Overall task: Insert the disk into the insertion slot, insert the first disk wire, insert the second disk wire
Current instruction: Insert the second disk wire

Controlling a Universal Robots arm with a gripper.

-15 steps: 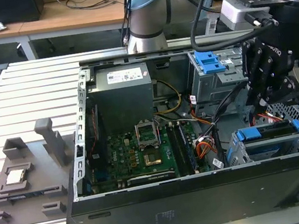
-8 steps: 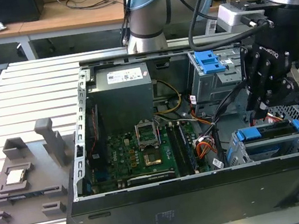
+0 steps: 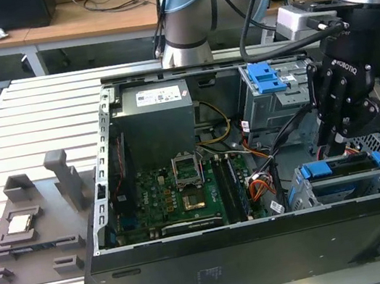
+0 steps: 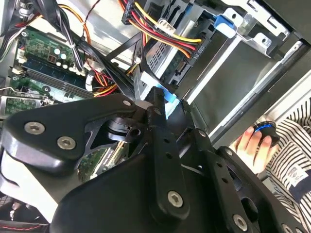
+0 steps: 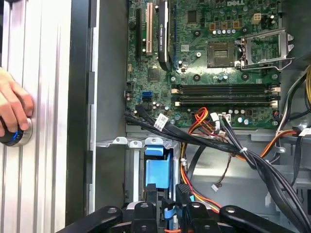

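One of the three steps appears complete: in the exterior view the disk [image 3: 347, 164], with its blue carrier, is seen lying inside the insertion slot [image 3: 299, 196], the low perforated cage at the front corner of the computer case [image 3: 267, 246]. The hand [image 3: 334, 142] is held just above the rear edge of the disk, beside the bundle of cables [image 3: 278, 142]. In the first wrist view a black connector [image 5: 183, 192] with a blue lead is seen at the fingertips, so the hand is judged to be around a disk wire but not yet clenched on it, though the view is partly hidden. Whether the first wire is already seated cannot be told. A person's hand [image 5: 12, 109] rests on a button on the surface.
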